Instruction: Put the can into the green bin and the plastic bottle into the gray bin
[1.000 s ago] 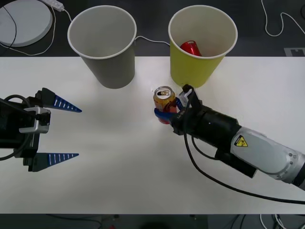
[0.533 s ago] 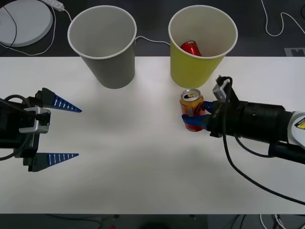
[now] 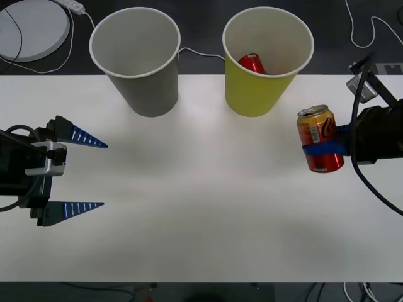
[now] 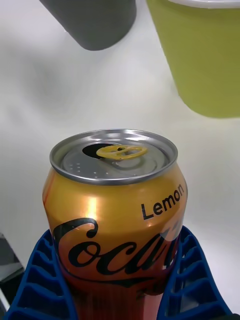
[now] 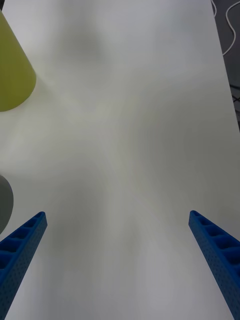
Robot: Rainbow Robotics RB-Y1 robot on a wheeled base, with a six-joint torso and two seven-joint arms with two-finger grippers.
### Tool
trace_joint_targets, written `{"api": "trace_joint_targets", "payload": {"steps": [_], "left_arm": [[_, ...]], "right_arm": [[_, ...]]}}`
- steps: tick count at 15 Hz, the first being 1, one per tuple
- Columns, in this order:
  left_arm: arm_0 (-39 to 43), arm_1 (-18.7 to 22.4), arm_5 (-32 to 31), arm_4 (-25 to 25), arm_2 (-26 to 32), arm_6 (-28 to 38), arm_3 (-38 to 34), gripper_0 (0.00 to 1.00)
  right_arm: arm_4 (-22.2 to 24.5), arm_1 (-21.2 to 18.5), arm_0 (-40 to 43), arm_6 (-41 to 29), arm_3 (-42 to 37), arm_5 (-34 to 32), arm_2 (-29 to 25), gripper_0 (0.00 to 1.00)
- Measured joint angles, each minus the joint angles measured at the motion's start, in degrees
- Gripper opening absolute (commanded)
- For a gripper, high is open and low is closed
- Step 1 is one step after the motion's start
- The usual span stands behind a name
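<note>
Gripping the can (image 3: 322, 139) around its lower body, my right gripper (image 3: 327, 148) is sitting at the right edge of the front frame, its blue fingers (image 4: 192, 280) closed against both sides of the can. I am holding the can upright, with its gold-orange band and silver top facing up and the pull tab lying over the opening. It is sitting to the right of the green bin (image 3: 267, 60), apart from it, and in my right wrist picture the green bin is showing in the upper right with the gray bin (image 3: 135, 58) in the upper left. Both bins are standing upright at the far edge of the white desk (image 3: 189, 214), the gray one in the upper left centre of the front frame and the green one in the upper centre. A plain red can (image 3: 252, 63) is lying inside the green bin. My left gripper (image 3: 79, 171) is waiting at the left edge of the front frame, its fingers spread wide and holding nothing.
</note>
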Motion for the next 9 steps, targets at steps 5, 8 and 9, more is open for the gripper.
{"api": "trace_joint_targets", "payload": {"steps": [5, 8, 9], "left_arm": [[0.0, 0.0, 0.0, 0.0, 0.0, 0.0, 0.0, 1.0], [0.0, 0.0, 0.0, 0.0, 0.0, 0.0, 0.0, 1.0], [0.0, 0.0, 0.0, 0.0, 0.0, 0.0, 0.0, 1.0]], "right_arm": [[-4.36, -5.12, 1.05, -6.71, -1.06, -7.48, -10.11, 0.0], [-6.38, -8.59, 0.83, -7.49, 0.6, -8.84, -13.51, 0.0], [-6.79, -10.04, 0.1, -7.54, 1.72, -8.87, -13.64, 0.0]]}}
